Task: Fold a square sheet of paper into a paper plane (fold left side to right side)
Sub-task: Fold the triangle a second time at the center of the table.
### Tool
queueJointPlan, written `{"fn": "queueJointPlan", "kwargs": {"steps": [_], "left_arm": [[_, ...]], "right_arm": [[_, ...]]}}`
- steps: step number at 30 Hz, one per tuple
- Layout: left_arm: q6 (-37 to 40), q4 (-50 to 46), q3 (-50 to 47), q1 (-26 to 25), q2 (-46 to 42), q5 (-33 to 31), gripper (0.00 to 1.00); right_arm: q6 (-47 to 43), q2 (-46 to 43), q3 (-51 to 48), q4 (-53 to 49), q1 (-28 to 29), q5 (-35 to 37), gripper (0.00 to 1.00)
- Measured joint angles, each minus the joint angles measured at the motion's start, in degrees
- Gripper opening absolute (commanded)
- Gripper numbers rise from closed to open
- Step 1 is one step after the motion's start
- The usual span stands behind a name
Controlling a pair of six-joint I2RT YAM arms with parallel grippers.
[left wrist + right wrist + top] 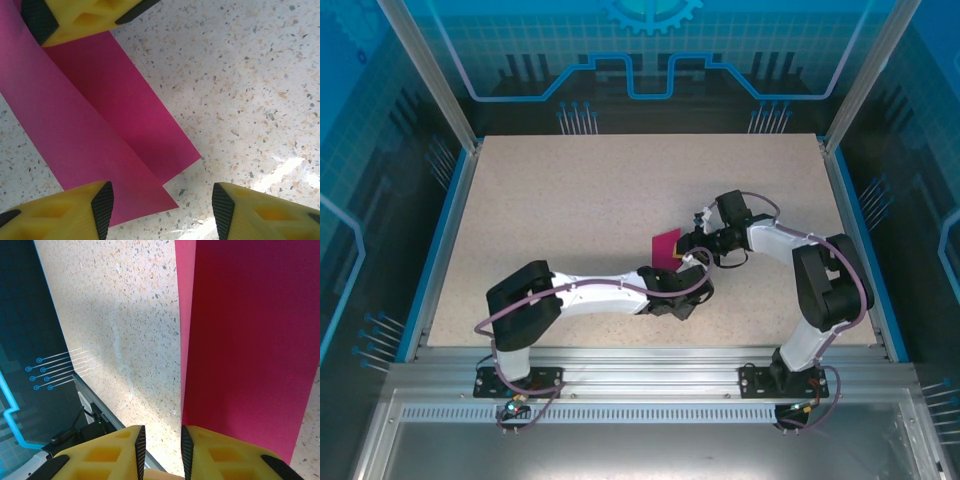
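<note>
Bright, even overhead light w/ soft arm shadows on the speckled beige tabletop (580, 200), white glare patch low-right in left wrist view, thin magenta-pink paper sheet (250, 340) partly shaded darker, focus gen. sharp.

Left arm (590, 292) lies low, stretched rightward from the near edge; right arm (825, 285) elbows up and reaches left. The two meet just right of the tabletop's centre. Left gripper (160, 206) gapes wide; right gripper (161, 444) is narrow, its jaws nearly together.
</note>
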Motion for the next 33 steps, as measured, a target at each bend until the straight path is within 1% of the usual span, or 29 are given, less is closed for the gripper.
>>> {"fn": "queueJointPlan", "kwargs": {"steps": [3,5,9,15,18,23,26,30,31,33], "left_arm": [[0.46,-0.61,0.22,0.0,0.07,-0.28,0.41],[1.01,-0.9,0.26,-0.02,0.04,-0.61,0.36],[1.33,-1.62,0.26,-0.02,0.04,-1.05,0.28],[2.19,-2.01,0.26,-0.02,-0.5,-1.05,0.07],[2.6,-2.14,0.37,-0.02,-1.07,-1.05,0.01],[2.58,-2.49,1.03,0.0,-1.16,-0.98,0.0],[2.38,-2.86,1.05,0.46,-1.42,0.24,0.0],[1.73,-3.02,0.96,1.86,-2.38,2.97,0.0],[1.36,-2.86,0.76,2.34,-2.78,3.78,0.0],[0.9,-2.34,-0.22,3.45,-4.09,5.38,0.0]], "right_arm": [[-0.04,0.0,0.09,-0.13,0.0,0.04,0.28],[-0.07,0.0,0.17,-0.48,0.0,0.24,0.28],[-0.42,0.0,0.48,-1.46,0.22,0.7,0.28],[-1.66,0.02,1.01,-3.04,0.26,1.95,0.28],[-2.01,0.02,1.03,-3.32,0.26,2.27,0.28],[-3.48,0.0,1.07,-3.85,0.24,3.17,0.31],[-4.94,-1.11,1.07,-4.35,0.02,3.43,0.48],[-6.69,-6.91,1.01,-4.7,-1.66,3.74,0.63],[-7.02,-8.7,0.96,-4.66,-2.36,3.69,0.65],[-7.82,-12.87,0.31,-4.44,-4.46,3.52,0.65]]}}
